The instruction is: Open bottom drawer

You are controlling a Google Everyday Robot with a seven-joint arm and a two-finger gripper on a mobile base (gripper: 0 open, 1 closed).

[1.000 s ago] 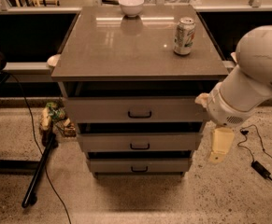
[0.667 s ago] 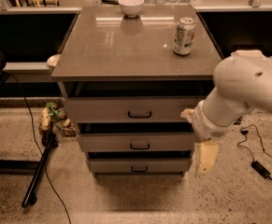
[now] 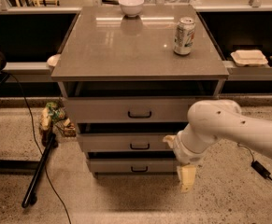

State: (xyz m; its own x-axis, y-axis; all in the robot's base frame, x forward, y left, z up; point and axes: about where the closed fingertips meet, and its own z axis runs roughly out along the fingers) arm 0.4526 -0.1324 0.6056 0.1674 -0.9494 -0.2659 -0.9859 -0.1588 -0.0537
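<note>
The bottom drawer [image 3: 126, 166] is the lowest and slimmest of three grey-beige fronts, with a small dark pull handle [image 3: 139, 169]. It looks closed or nearly so. Above it are the middle drawer [image 3: 121, 143] and the taller top drawer [image 3: 126, 110]. My white arm [image 3: 229, 129] reaches in from the right. My gripper [image 3: 187, 177] hangs down at the right end of the bottom drawer front, right of the handle, pale fingers pointing at the floor.
On the cabinet top [image 3: 135, 45] stand a white bowl [image 3: 131, 5] at the back and a soda can [image 3: 184, 36] at the right. A black pole [image 3: 39, 169] and bagged items [image 3: 51, 118] lie on the floor at the left. A cable and plug [image 3: 261, 168] lie at the right.
My arm and gripper have swung left and down, from beside the cabinet's right edge to in front of the bottom drawer's right end. The drawers have not moved.
</note>
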